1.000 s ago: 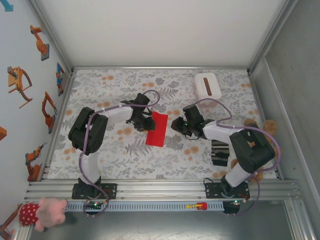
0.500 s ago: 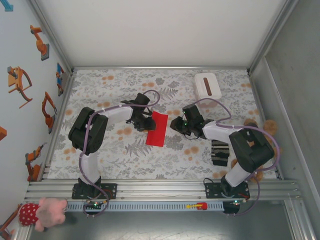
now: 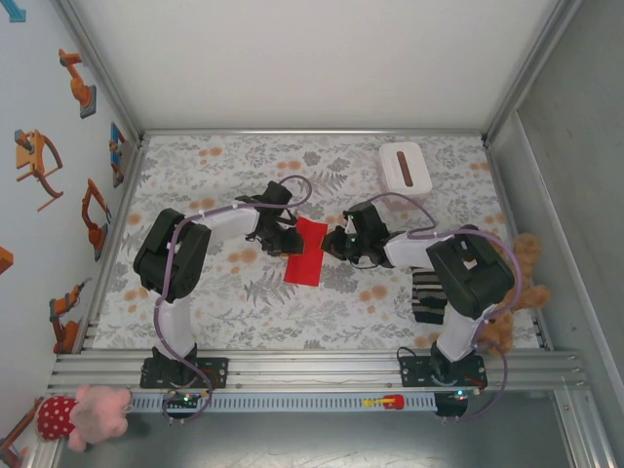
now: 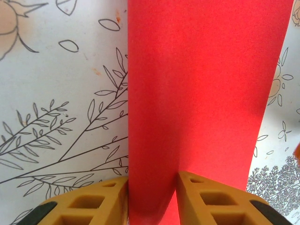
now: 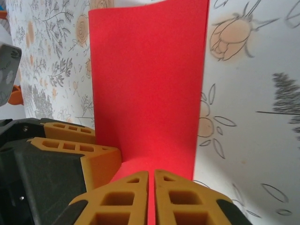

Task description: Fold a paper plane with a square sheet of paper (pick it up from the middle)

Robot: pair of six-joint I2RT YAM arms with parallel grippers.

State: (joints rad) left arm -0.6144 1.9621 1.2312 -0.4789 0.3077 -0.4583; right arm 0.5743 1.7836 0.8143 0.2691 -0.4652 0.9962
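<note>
The square sheet of paper (image 3: 305, 252) is bright red and lies mid-table as a narrow folded rectangle. My left gripper (image 3: 289, 237) sits at its left edge. In the left wrist view a raised fold of the sheet (image 4: 201, 84) runs between the left gripper's (image 4: 152, 180) yellow fingers and touches both. My right gripper (image 3: 330, 244) is at the sheet's right edge. In the right wrist view its fingers (image 5: 151, 174) are almost together with a thin strip of the red sheet (image 5: 150, 79) in the gap. The left gripper's fingers (image 5: 70, 140) show beside it. The paper plane is out of view.
A white box with a dark slot (image 3: 406, 168) stands at the back right. A dark striped object (image 3: 427, 297) lies near the right arm, with a brown plush toy (image 3: 517, 283) partly over the table's right edge. Metal frame rails surround the flowered tabletop (image 3: 214, 175).
The right gripper has moved left to the sheet's right edge and is nearly closed. The left gripper and the sheet have stayed in place.
</note>
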